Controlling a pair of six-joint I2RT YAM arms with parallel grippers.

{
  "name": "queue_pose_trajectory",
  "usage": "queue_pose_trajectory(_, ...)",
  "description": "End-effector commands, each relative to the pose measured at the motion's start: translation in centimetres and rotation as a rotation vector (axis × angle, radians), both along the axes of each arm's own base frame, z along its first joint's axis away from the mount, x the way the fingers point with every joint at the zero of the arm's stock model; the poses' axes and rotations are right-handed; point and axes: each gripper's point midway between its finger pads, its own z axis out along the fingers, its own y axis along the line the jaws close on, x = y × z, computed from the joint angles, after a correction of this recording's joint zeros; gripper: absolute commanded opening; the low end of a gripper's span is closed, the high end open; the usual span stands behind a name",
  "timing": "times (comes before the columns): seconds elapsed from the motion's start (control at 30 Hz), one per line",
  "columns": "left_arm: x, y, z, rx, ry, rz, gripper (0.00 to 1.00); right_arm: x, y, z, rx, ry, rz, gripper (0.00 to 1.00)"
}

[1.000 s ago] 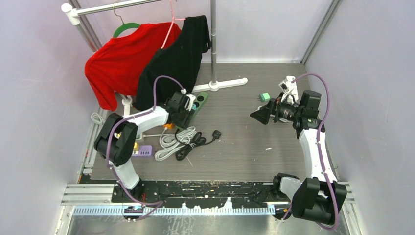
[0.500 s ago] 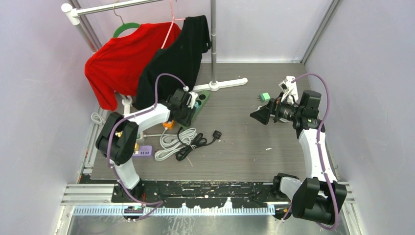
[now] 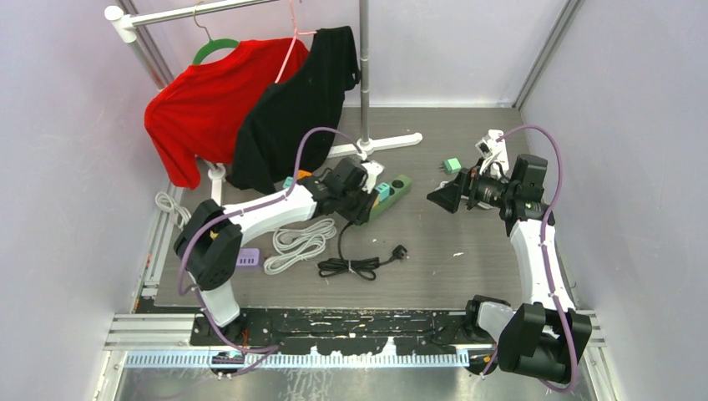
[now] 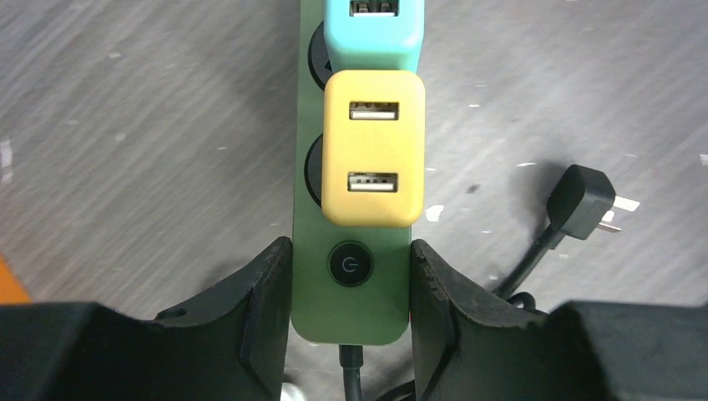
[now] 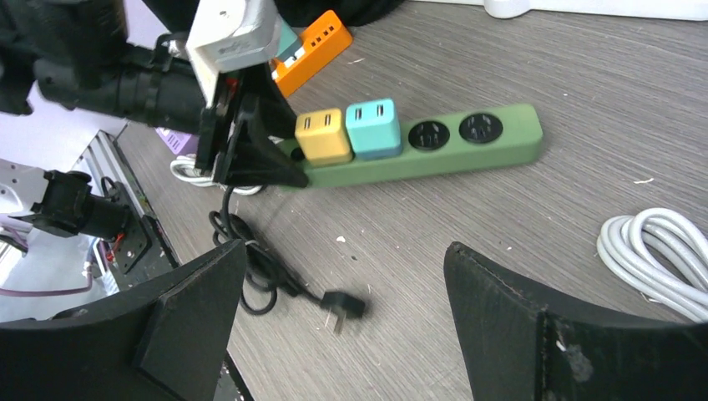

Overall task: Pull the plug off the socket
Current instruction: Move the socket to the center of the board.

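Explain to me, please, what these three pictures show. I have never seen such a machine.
A robot's left arm and right arm stand at a table's near edge. One picture looks down from above; the other two come from wrist cameras. The left tool clamps the switch end of a green power strip, which carries a yellow plug and a turquoise plug. The right tool is open and empty. A black cable and a white cable lie nearby.
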Motion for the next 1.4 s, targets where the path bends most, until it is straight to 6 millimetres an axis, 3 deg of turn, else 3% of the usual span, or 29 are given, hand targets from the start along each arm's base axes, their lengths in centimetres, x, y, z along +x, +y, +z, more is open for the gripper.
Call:
queue_pose_trajectory(0.0,-1.3,-6.2,5.2,-0.204,-0.061,-0.055,0.00,0.7,-0.7,2.2,-0.046,-0.083,-0.026,0.93)
queue_pose_trajectory(0.2,-4.7,-10.4,3.4,-0.225,-0.018,-0.118,0.00,1.0,-1.2,2.4,-0.054,-0.083,-0.050,0.94)
queue_pose_trajectory(0.43,-6.8,-11.8,-0.5,-0.171,0.001,-0.183,0.01,1.0,-1.6,2.5,-0.064,-0.085,-0.061,0.94)
queue_pose_trajectory(0.47,-7.1,-11.8,-0.9,-0.162,-0.005,-0.199,0.05,1.0,-1.6,2.5,-0.064,-0.084,-0.062,0.94)
queue_pose_trajectory(0.5,-7.3,-11.8,-1.1,-0.152,-0.020,-0.212,0.19,1.0,-1.6,2.5,-0.065,-0.085,-0.061,0.94)
queue_pose_trajectory(0.57,-7.7,-11.7,-1.4,-0.131,-0.060,-0.232,0.38,1.0,-1.6,2.5,-0.067,-0.084,-0.062,0.95)
queue_pose_trajectory(0.67,-8.1,-11.3,-1.4,-0.120,-0.110,-0.244,0.57,1.0,-1.6,2.4,-0.069,-0.082,-0.059,0.95)
queue_pose_trajectory(0.8,-8.4,-10.6,-0.9,-0.134,-0.143,-0.255,0.70,1.0,-1.6,2.3,-0.069,-0.080,-0.056,0.95)
queue_pose_trajectory(0.93,-8.8,-9.7,0.5,-0.158,-0.176,-0.264,0.71,0.9,-1.7,2.3,-0.072,-0.080,-0.055,0.95)
queue_pose_trajectory(1.17,-10.7,-8.4,4.6,-0.337,-0.302,-0.354,0.72,0.6,-1.5,2.0,-0.083,-0.096,-0.029,0.95)
queue_pose_trajectory(1.37,-11.0,-7.4,7.5,-0.462,-0.416,-0.347,0.96,0.4,-1.4,2.0,-0.083,-0.107,-0.016,0.95)
